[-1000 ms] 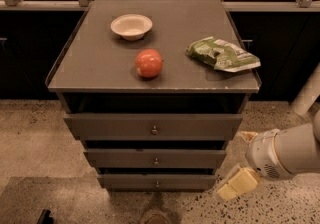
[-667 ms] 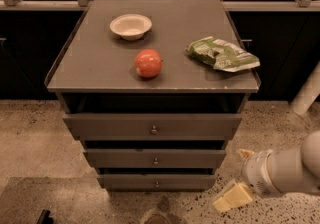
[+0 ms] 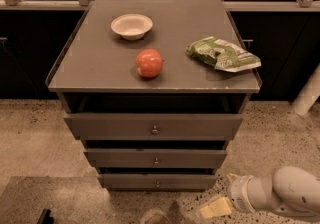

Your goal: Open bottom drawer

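Note:
The bottom drawer (image 3: 158, 181) is the lowest and narrowest of three dark grey drawer fronts, with a tiny round knob (image 3: 157, 184) at its centre. It sits flush under the middle drawer (image 3: 155, 158) and the top drawer (image 3: 153, 126). My gripper (image 3: 218, 203) is at the lower right, low near the floor, to the right of the bottom drawer and apart from its knob. One pale yellowish finger (image 3: 215, 208) points left toward the cabinet. The white arm (image 3: 285, 193) comes in from the right edge.
On the cabinet top (image 3: 100, 68) stand a white bowl (image 3: 131, 25), a red apple (image 3: 149, 63) and a green snack bag (image 3: 223, 54). A speckled floor (image 3: 30, 138) surrounds the cabinet. A white post (image 3: 307, 93) stands at the right. A rail (image 3: 40, 4) runs behind.
My arm and gripper have moved down and a little left, from beside the middle drawer's right end to floor height beside the bottom drawer. The drawers have not moved.

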You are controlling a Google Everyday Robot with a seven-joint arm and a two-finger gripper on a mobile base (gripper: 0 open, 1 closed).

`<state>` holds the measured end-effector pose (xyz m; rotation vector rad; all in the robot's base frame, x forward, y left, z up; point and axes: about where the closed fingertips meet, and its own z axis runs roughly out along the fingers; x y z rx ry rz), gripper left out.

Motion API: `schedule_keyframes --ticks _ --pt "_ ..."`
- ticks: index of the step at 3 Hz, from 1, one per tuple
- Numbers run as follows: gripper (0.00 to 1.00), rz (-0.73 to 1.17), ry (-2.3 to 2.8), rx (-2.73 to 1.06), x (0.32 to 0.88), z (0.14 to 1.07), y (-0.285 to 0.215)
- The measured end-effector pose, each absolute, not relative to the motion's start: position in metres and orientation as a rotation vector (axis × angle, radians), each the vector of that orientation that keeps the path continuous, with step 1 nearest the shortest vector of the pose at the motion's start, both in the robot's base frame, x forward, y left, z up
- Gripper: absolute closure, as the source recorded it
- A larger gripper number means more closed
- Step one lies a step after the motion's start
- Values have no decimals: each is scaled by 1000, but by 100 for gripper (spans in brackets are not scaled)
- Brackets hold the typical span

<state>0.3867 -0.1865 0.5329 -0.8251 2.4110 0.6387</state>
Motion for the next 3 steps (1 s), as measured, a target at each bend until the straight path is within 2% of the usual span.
schedule_keyframes --ticks 1,3 --pt "18 689 2424 -803 382 512 -180" --pt "64 689 2424 -803 382 512 -180"
